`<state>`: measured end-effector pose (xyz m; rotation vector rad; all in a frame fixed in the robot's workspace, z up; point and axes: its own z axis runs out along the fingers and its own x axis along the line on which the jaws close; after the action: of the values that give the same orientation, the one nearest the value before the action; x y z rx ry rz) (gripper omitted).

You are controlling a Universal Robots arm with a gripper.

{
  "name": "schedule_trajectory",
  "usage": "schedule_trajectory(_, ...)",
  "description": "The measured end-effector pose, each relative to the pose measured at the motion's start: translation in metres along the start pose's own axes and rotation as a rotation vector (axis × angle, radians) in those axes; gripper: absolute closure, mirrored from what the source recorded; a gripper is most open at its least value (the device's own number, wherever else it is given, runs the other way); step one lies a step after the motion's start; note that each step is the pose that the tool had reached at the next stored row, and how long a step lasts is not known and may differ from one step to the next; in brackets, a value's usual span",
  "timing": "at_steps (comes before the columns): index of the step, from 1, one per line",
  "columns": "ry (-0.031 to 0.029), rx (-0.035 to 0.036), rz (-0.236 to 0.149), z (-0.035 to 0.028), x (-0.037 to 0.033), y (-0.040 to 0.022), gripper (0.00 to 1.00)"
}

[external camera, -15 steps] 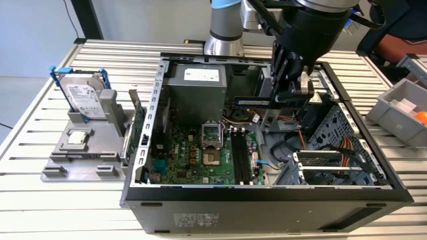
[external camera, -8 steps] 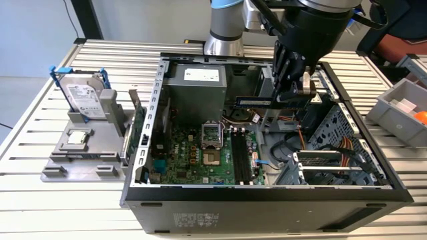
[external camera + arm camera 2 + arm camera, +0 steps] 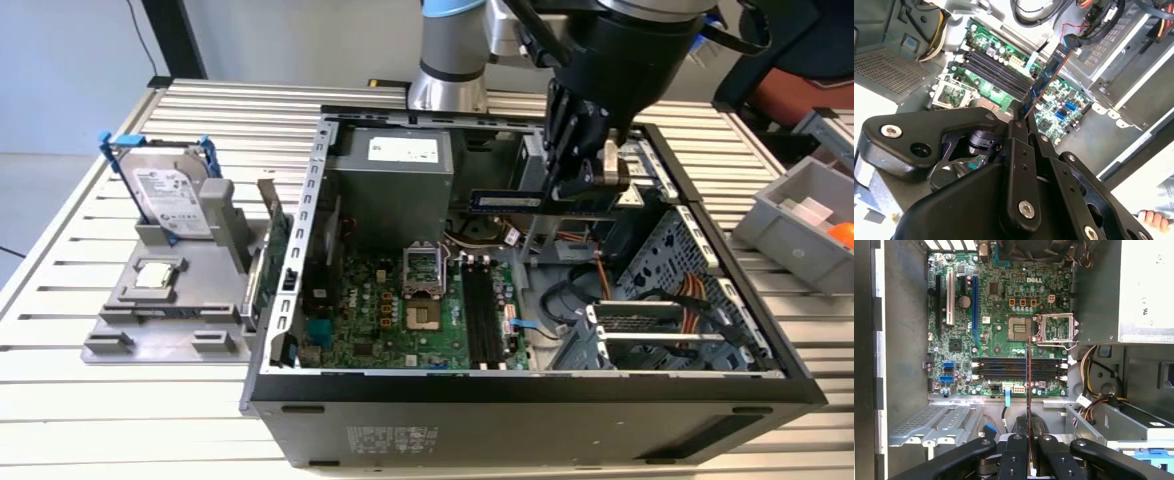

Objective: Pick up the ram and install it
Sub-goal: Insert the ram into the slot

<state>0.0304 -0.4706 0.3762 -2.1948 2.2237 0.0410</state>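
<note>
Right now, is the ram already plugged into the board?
No, the pincer holds the ram in the air, clear of the slots.

Looks matt black on the claw, glossy blue on the ram, ribbed bare metal on the table.

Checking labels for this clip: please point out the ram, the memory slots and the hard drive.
ram (image 3: 1046, 76): second wrist view, middle of its blue face.
memory slots (image 3: 1004, 369): first wrist view, middle of the black slot bank.
hard drive (image 3: 170, 199): exterior view, its silver labelled face.
</note>
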Motion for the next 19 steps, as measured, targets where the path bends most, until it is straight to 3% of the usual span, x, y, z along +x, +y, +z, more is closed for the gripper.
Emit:
schedule_trajectory(7, 0.0001, -0.0004, -0.001, 0.0008, -0.0231, 0.0004, 1.00)
schedule_trajectory(11, -0.0030, -0.0072, -0.019, 0.0009, -0.0252, -0.0002, 1.00)
schedule_trajectory(19, -0.0058, -0.0076, -0.024, 0.0009, -0.0253, -0.0054, 1.00)
